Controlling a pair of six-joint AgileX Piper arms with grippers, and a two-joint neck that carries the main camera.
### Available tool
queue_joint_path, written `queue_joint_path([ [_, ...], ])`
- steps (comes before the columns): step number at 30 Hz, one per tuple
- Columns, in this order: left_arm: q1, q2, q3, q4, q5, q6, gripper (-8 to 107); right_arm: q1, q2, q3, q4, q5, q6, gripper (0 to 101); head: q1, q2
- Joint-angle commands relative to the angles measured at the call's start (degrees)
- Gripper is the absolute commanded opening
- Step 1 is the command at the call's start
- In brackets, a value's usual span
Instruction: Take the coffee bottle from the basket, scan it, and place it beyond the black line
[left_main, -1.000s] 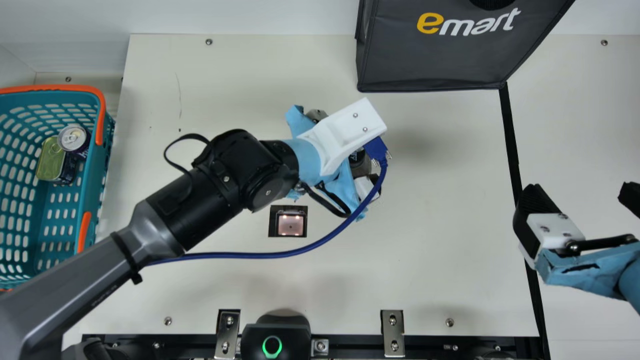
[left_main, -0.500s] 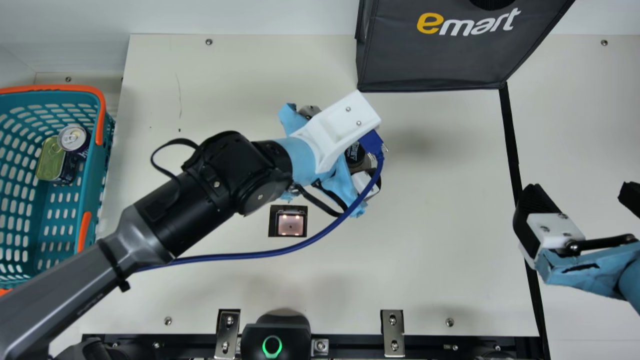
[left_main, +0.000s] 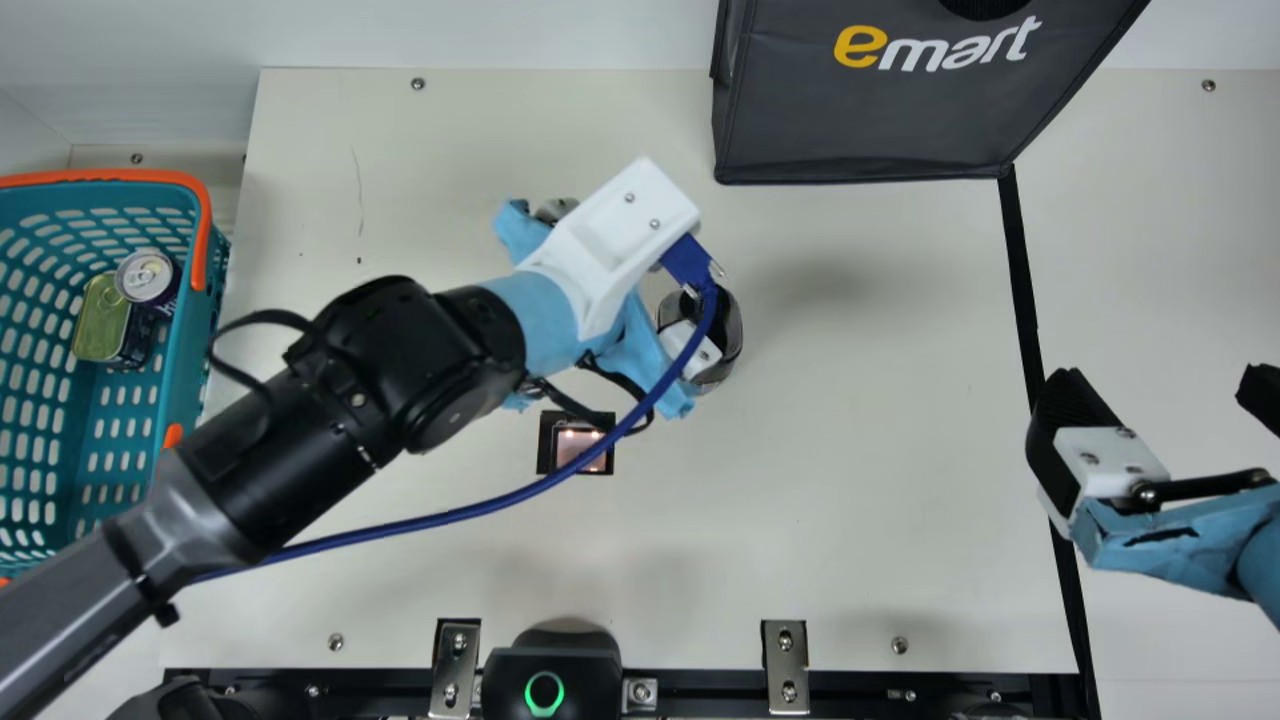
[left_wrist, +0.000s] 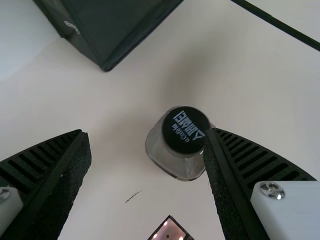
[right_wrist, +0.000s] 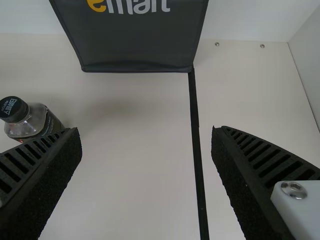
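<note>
Dark grey fabric makes up the shopping bag (left_main: 880, 120), between one and two o'clock in the main view, with large yellow and white lettering across its front. Pale print also marks the black cap (left_wrist: 186, 131) of the coffee bottle (left_wrist: 167, 160), which stands upright on the cream surface (left_main: 880, 480), at about two o'clock from the scanner (left_main: 576, 440) and on the basket's side of the black line (left_main: 1022, 270).

The left tool (left_main: 640, 355) is over the bottle, its fingers spread and gripping nothing; in the left wrist view one of them overlaps the bottle's edge, and I cannot tell whether they touch. The right tool (left_main: 1162, 385), at three o'clock, is also spread wide and holds nothing.

Compared with the earlier frame, the left arm has shifted towards nine o'clock, baring more of the bottle, and its blue cable (left_main: 480, 510) now crosses the scanner. The right tool, the bag and the teal basket (left_main: 188, 370) at nine o'clock, with a can (left_main: 148, 275) and a green-lidded tin (left_main: 98, 320) inside, match before.
</note>
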Motion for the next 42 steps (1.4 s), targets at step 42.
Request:
queue_joint_path([
  [42, 24.1, -23.7, 21.9, 11.2, -0.8, -13.8, 90, 0.0, 0.0, 0.0, 0.0, -0.1, 0.0, 91, -1.6, 0.1],
])
